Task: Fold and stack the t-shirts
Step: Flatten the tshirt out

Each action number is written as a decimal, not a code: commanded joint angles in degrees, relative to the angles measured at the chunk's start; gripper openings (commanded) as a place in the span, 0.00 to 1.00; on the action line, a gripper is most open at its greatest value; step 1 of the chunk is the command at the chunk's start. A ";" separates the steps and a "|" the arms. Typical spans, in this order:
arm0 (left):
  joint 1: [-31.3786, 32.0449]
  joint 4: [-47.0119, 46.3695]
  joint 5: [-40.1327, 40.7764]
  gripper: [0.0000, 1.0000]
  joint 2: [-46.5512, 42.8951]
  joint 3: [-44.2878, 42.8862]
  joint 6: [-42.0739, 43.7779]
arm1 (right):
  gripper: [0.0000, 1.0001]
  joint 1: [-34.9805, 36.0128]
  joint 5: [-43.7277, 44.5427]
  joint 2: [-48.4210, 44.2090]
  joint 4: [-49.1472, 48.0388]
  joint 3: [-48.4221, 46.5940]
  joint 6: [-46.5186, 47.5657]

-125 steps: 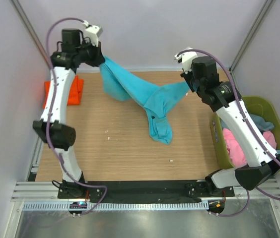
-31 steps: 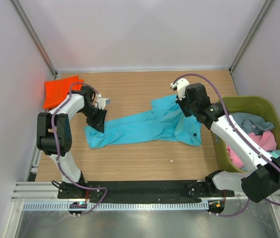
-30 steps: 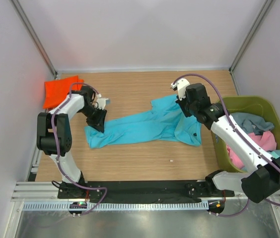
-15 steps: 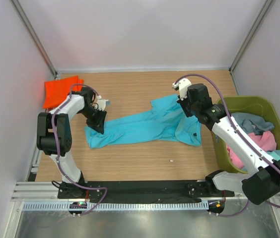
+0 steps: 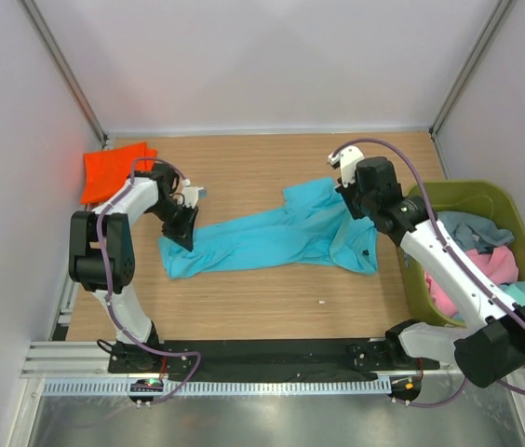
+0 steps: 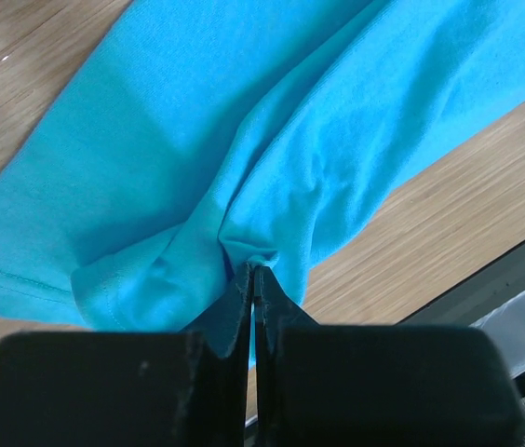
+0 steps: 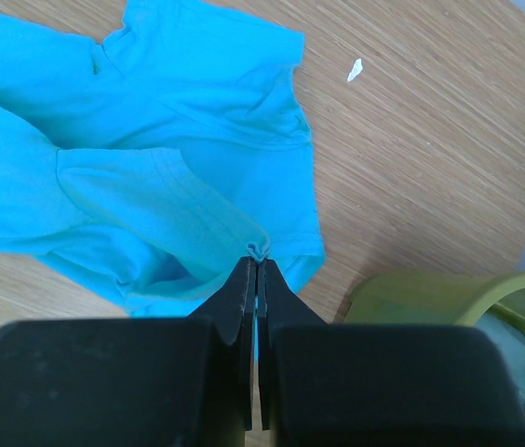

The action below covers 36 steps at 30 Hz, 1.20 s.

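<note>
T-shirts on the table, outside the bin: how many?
2: the turquoise t-shirt mid-table, the orange t-shirt at the far-left corner. The full bin may hide others.

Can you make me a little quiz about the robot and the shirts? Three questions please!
1. True or false: the left tool and right tool both pinch the turquoise shirt.
2. Where is the orange shirt? A) in the right tool B) on the table, far left C) under the turquoise shirt
3. What colour is the bin holding the pink cloth?
Key: 1 true; 2 B; 3 green.
</note>
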State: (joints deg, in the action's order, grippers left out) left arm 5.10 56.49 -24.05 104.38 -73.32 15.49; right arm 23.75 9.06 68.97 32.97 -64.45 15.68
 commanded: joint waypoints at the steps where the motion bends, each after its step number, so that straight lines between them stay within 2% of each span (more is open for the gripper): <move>1: -0.27 1.16 -1.96 0.00 -2.86 -2.17 0.60 | 0.01 -0.81 0.96 -1.73 -2.91 -1.12 0.05; 3: -0.27 1.43 -1.61 0.00 -4.44 -4.28 0.34 | 0.01 -0.98 1.74 -1.21 -3.61 -2.08 0.92; 6: -0.27 1.61 -0.39 0.00 -6.72 -12.61 -0.37 | 0.01 -1.25 3.68 0.28 -5.37 -5.50 3.73; 10: -0.27 2.48 1.02 0.00 -7.79 -27.71 -0.89 | 0.01 -1.86 7.37 4.75 -7.39 -14.53 5.94; 14: -0.27 1.52 3.92 0.00 -10.06 -32.68 -1.25 | 0.01 -2.39 8.95 7.84 -7.40 -22.64 6.03; 16: -0.44 -0.50 5.68 0.00 -13.14 -31.80 -1.25 | 0.01 -2.83 10.01 8.29 -7.22 -25.37 5.94; 20: -0.53 -4.01 6.48 0.00 -20.25 -22.61 -0.64 | 0.01 -3.27 10.10 7.07 -6.52 -24.16 5.68; 25: -0.62 -3.76 6.21 0.00 -26.06 -12.48 -0.02 | 0.01 -3.62 8.00 3.28 -3.36 -16.51 2.95; 30: -0.62 -3.58 3.58 0.00 -28.79 -2.03 -0.98 | 0.01 -3.97 2.21 -0.49 0.76 -8.79 0.05; 36: -0.62 -3.32 3.49 0.00 -29.14 1.86 -1.34 | 0.01 -3.97 -6.06 -1.73 4.38 -1.92 -2.58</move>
State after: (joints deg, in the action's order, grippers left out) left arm 4.80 54.41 -19.29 77.69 -71.13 14.85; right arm 20.01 8.80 69.17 35.70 -68.01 15.59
